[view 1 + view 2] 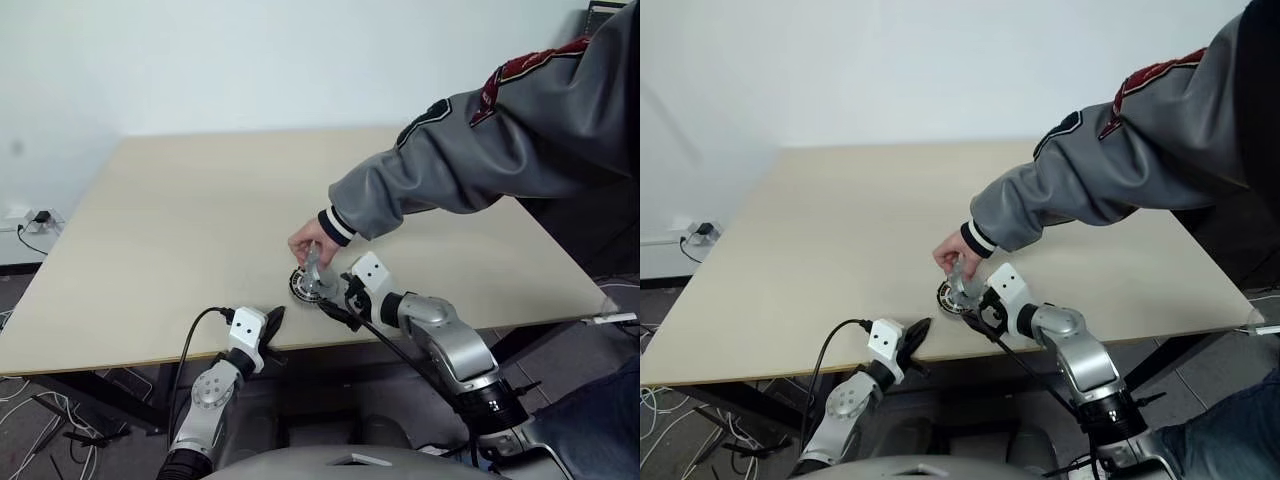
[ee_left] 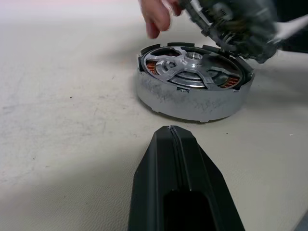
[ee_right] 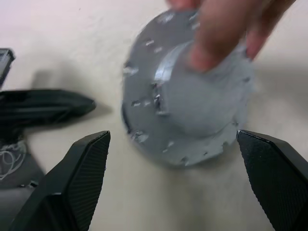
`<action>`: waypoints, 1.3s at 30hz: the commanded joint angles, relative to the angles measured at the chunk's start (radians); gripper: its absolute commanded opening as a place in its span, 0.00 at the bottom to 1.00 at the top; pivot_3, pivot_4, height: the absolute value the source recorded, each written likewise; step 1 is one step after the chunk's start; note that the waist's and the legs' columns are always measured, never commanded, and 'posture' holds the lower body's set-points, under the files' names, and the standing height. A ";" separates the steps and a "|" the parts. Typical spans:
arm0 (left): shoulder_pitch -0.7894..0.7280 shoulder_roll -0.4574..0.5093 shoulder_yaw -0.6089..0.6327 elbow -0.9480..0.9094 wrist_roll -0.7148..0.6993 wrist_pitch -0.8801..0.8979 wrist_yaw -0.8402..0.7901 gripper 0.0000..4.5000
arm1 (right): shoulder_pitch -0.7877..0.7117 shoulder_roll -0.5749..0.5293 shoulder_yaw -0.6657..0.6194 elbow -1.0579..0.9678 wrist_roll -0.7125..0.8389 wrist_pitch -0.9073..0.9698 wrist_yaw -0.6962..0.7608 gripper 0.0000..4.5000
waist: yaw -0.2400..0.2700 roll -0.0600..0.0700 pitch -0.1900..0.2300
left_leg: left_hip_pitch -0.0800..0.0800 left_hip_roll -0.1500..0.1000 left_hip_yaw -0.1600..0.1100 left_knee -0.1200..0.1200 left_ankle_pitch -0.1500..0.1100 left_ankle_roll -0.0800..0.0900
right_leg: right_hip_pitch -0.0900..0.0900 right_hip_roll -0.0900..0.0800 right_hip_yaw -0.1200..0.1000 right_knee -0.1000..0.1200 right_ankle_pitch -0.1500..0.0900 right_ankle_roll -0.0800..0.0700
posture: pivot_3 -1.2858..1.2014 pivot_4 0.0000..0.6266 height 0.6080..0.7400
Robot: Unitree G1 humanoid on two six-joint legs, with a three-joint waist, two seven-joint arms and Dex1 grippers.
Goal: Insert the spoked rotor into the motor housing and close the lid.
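Note:
The motor housing (image 2: 192,103), grey outside, sits on the table near its front edge. The spoked rotor (image 2: 192,65) lies inside it, and coppery windings show between the silvery spokes. A person's hand (image 1: 310,243) holds the lid (image 3: 187,103), a solid silver-grey disc, tilted just over the housing's far side. My right gripper (image 1: 332,300) stands open right beside the housing, its wide-spread fingers (image 3: 82,178) on either side of the lid without touching it. My left gripper (image 1: 272,322) is shut and empty. It points at the housing from the table's front edge, a short gap away.
The person's grey-sleeved arm (image 1: 480,150) reaches in from the right over the table (image 1: 180,230). A cable (image 1: 195,335) runs down from my left wrist below the table edge. A power socket (image 1: 38,220) sits low on the wall at far left.

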 commanded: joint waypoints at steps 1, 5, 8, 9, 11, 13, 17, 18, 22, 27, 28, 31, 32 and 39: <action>-0.005 -0.006 0.010 0.049 0.000 -0.001 -0.002 0.00 | 0.001 -0.005 -0.027 -0.052 0.023 0.010 -0.012 1.00 | 0.002 -0.006 0.001 | -0.002 0.000 0.007 -0.006 0.000 0.000 | -0.001 0.000 0.007 0.005 -0.001 -0.002 | 0.52 0.00 1.00; -0.021 -0.012 0.014 0.077 0.005 -0.011 -0.006 0.00 | 0.005 -0.006 -0.027 -0.056 0.031 0.017 -0.021 1.00 | 0.006 -0.015 0.010 | 0.020 0.008 0.055 -0.008 -0.003 -0.007 | -0.020 -0.004 0.044 0.038 -0.007 -0.013 | 0.52 0.00 1.00; -0.029 -0.015 0.020 0.097 0.009 -0.021 -0.011 0.00 | 0.006 -0.007 -0.025 -0.056 0.035 0.019 -0.026 1.00 | -0.006 0.032 0.010 | 0.034 0.006 -0.042 0.084 -0.070 -0.031 | -0.017 -0.023 -0.036 0.020 -0.003 -0.017 | 0.52 0.00 1.00; -0.031 -0.015 0.022 0.104 0.010 -0.025 -0.012 0.00 | 0.007 -0.008 -0.024 -0.056 0.036 0.019 -0.027 1.00 | -0.015 0.036 0.007 | 0.028 -0.002 -0.059 0.090 -0.085 -0.027 | -0.003 -0.031 -0.062 0.015 0.000 -0.011 | 0.52 0.00 1.00; -0.033 -0.016 0.024 0.115 0.010 -0.033 -0.013 0.00 | 0.009 -0.009 -0.023 -0.055 0.036 0.020 -0.028 1.00 | -0.024 0.032 0.005 | 0.022 -0.008 -0.072 0.084 -0.089 -0.017 | 0.001 -0.030 -0.070 0.009 0.001 0.008 | 0.52 0.00 1.00; -0.036 -0.014 0.028 0.126 0.009 -0.040 -0.017 0.00 | 0.008 -0.010 -0.021 -0.055 0.035 0.023 -0.029 1.00 | -0.021 0.012 0.007 | 0.025 -0.015 -0.063 0.083 -0.087 -0.014 | -0.007 -0.008 -0.014 0.032 -0.012 0.018 | 0.52 0.00 1.00; -0.050 -0.002 0.046 0.179 0.001 -0.071 -0.034 0.00 | 0.006 -0.010 -0.019 -0.052 0.036 0.024 -0.029 1.00 | 0.005 -0.041 0.010 | 0.060 0.001 0.012 0.056 -0.087 -0.015 | -0.011 0.029 0.096 0.076 -0.029 -0.008 | 0.52 0.00 1.00; -0.052 0.001 0.050 0.193 -0.001 -0.080 -0.039 0.00 | 0.005 -0.010 -0.018 -0.052 0.036 0.024 -0.029 1.00 | 0.010 -0.032 0.010 | 0.067 0.001 0.026 0.054 -0.088 -0.021 | -0.016 0.034 0.098 0.069 -0.030 -0.009 | 0.52 0.00 1.00; -0.060 0.017 0.072 0.262 -0.012 -0.131 -0.065 0.00 | 0.001 -0.009 -0.015 -0.050 0.039 0.024 -0.030 1.00 | -0.015 0.018 0.012 | 0.069 -0.012 -0.055 0.039 -0.090 -0.029 | 0.011 0.029 0.034 0.006 -0.029 -0.009 | 0.52 0.00 1.00; -0.076 0.027 0.086 0.355 -0.022 -0.196 -0.087 0.00 | 0.004 -0.007 -0.012 -0.052 0.039 0.023 -0.032 1.00 | -0.004 -0.007 0.008 | 0.061 -0.014 -0.055 0.026 -0.085 -0.020 | 0.022 0.014 0.031 0.010 -0.022 0.004 | 0.52 0.00 1.00; -0.079 0.028 0.089 0.372 -0.023 -0.207 -0.090 0.00 | 0.005 -0.007 -0.011 -0.053 0.039 0.023 -0.033 1.00 | -0.006 -0.004 0.006 | 0.064 -0.012 -0.053 0.027 -0.085 -0.020 | 0.025 0.016 0.030 0.012 -0.019 0.001 | 0.52 0.00 1.00; -0.078 0.031 0.099 0.412 -0.023 -0.240 -0.101 0.00 | 0.016 -0.006 -0.009 -0.059 0.040 0.022 -0.036 1.00 | -0.022 0.028 -0.004 | 0.049 0.003 -0.065 0.024 -0.085 -0.021 | 0.029 0.026 -0.009 -0.026 -0.019 0.002 | 0.52 0.00 1.00; -0.077 0.031 0.102 0.422 -0.022 -0.248 -0.103 0.00 | 0.019 -0.005 -0.009 -0.061 0.040 0.021 -0.037 1.00 | -0.024 0.021 0.001 | 0.046 0.005 -0.065 0.019 -0.085 -0.021 | 0.031 0.024 -0.018 -0.033 -0.019 0.003 | 0.52 0.00 1.00; -0.084 0.014 0.108 0.470 -0.003 -0.292 -0.094 0.00 | 0.021 0.008 -0.020 -0.064 0.043 0.012 -0.060 1.00 | -0.037 0.030 0.001 | 0.050 0.014 -0.065 0.020 -0.085 -0.021 | 0.030 0.013 -0.046 -0.047 -0.011 0.014 | 0.52 0.00 1.00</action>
